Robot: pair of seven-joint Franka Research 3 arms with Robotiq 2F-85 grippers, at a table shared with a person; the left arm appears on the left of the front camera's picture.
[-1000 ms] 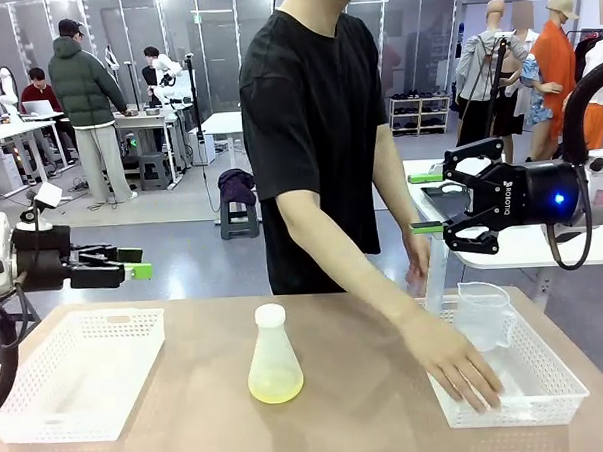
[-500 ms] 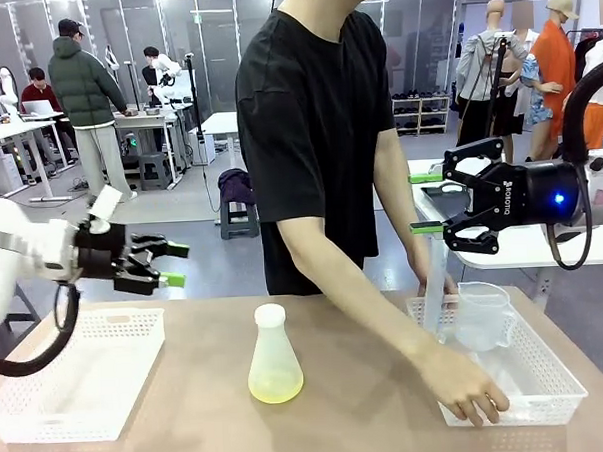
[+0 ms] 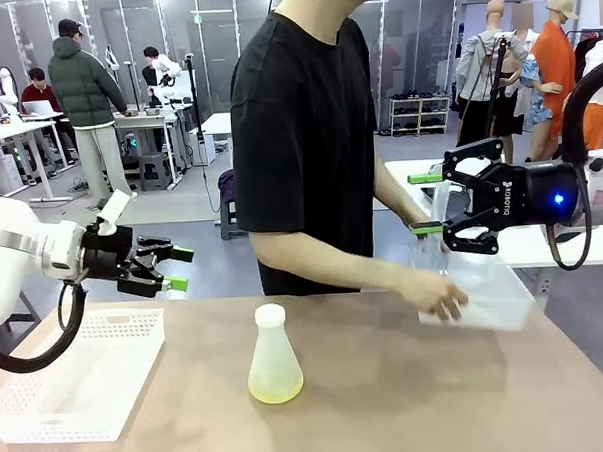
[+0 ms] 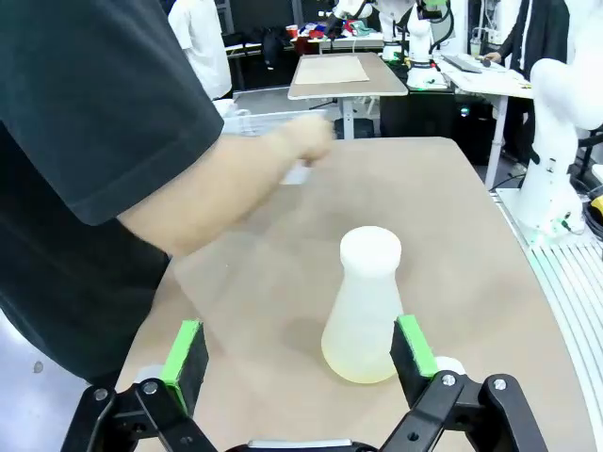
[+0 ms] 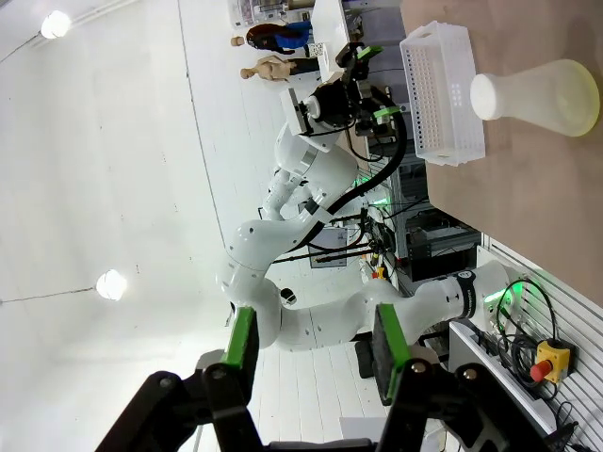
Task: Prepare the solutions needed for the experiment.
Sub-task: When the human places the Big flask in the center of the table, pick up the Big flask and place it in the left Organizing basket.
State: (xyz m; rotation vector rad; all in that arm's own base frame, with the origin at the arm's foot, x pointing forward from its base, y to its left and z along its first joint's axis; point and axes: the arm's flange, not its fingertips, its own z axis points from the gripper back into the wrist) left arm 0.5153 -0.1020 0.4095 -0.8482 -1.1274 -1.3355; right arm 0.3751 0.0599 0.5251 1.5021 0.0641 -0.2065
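- Basket, white and slotted (image 3: 49,397), lies on the left end of the table (image 3: 390,412); nothing is seen in it.
- Left gripper (image 3: 180,269) hovers above the far edge of that basket. Its jaws are spread wide and carry nothing.
- Flask, frosted and conical (image 3: 274,352), stands upright near the middle of the table with a white cap (image 3: 270,314) on its neck. Its long axis is vertical.
- Solution (image 3: 276,390), a shallow yellow-green layer, sits in the bottom of the flask.
- Key relation: the flask lies to the right of the left gripper and below it. In the left wrist view it stands ahead of the fingers, a little toward the right-hand pad and clear of both.
- Person's hand (image 3: 440,298) grips a second white basket (image 3: 490,300) at the right end of the table. This basket is tilted and blurred, so its contents cannot be made out.
- Right gripper (image 3: 426,203) hangs above that hand. Its jaws are partly spread and hold nothing.
- Judgement: the left arm is the nearer to the flask and has an unobstructed line to it. A sideways grasp on the body seems apt.
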